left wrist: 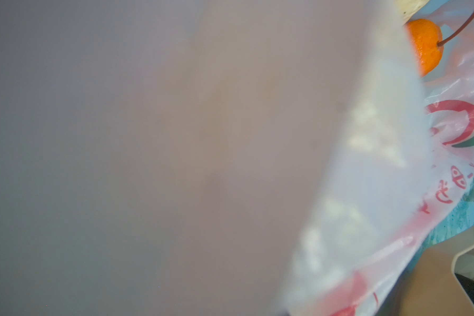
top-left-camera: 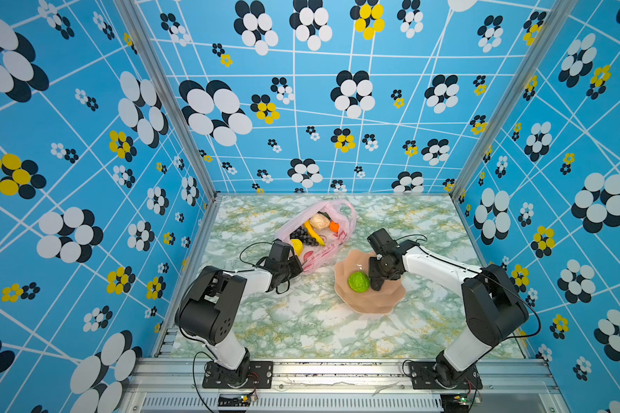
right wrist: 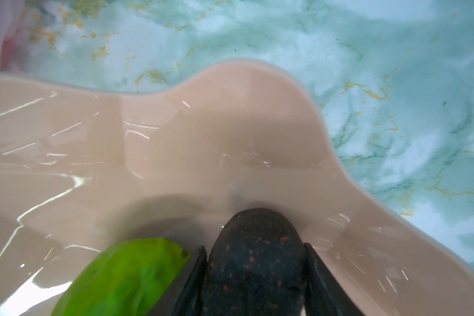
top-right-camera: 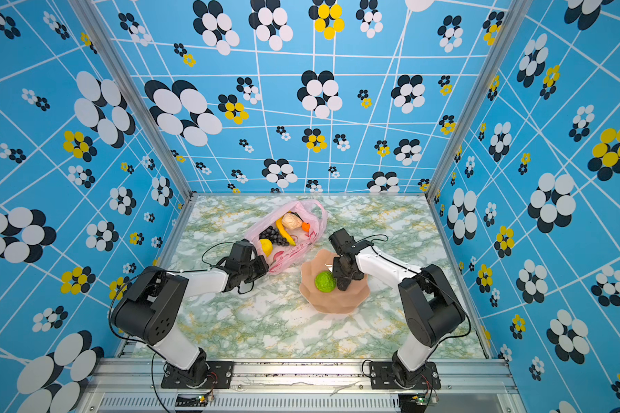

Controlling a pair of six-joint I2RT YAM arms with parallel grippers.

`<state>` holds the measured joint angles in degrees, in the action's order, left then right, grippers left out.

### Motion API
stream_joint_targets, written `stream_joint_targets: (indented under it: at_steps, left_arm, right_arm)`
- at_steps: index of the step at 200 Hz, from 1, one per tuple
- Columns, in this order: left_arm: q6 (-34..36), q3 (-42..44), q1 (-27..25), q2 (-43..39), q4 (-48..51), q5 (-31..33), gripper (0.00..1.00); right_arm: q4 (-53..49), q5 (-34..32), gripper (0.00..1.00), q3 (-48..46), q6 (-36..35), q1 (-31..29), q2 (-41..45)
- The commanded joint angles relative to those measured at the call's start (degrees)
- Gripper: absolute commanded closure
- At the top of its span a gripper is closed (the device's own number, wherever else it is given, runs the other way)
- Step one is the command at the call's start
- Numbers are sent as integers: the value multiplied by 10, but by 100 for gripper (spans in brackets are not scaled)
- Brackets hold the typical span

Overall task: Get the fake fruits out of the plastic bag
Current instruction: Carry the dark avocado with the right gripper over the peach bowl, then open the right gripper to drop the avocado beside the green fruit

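The pink plastic bag [top-left-camera: 317, 258] lies open on the table's far middle. Inside it I see a banana [top-left-camera: 314, 234], black grapes [top-left-camera: 303, 236], a yellow fruit [top-left-camera: 296, 246], a beige fruit [top-left-camera: 319, 221] and a small orange one [left wrist: 424, 43]. My left gripper [top-left-camera: 296, 266] is shut on the bag's near end, and bag film [left wrist: 381, 191] covers most of the left wrist view. My right gripper [right wrist: 255, 246] is down in the peach dish [right wrist: 230, 136], its fingers against the sides of a dark speckled fruit [right wrist: 257, 262] that rests on the dish. A green fruit [top-left-camera: 358, 281] lies beside it.
The wavy-edged dish [top-right-camera: 337, 304] stands right of the bag, near the table's middle. Patterned blue walls close in the left, right and far sides. A metal rail [top-left-camera: 337, 368] with both arm bases runs along the front edge.
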<state>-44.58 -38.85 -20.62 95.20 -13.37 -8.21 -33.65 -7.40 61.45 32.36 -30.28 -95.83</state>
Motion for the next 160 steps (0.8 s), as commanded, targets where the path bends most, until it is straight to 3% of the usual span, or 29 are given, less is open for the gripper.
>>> stream_joint_targets:
  at_steps: [1,67,106,160]
  left_arm:
    - [-1,-1,6,10,3,-4,92]
    - [-3,2,5,7,-1,-7,92]
    - [-19,15,6,-3,-3,-9,92]
    - [-47,49,7,-16,-20,-15,92]
  right_arm:
    - [-16,-4,42,12,6,2,23]
    - [-39,-9,33,27,4,1,55]
    - [-45,-14,31,82,2,-22,72]
    - [20,28,30,205,2,-82,-4]
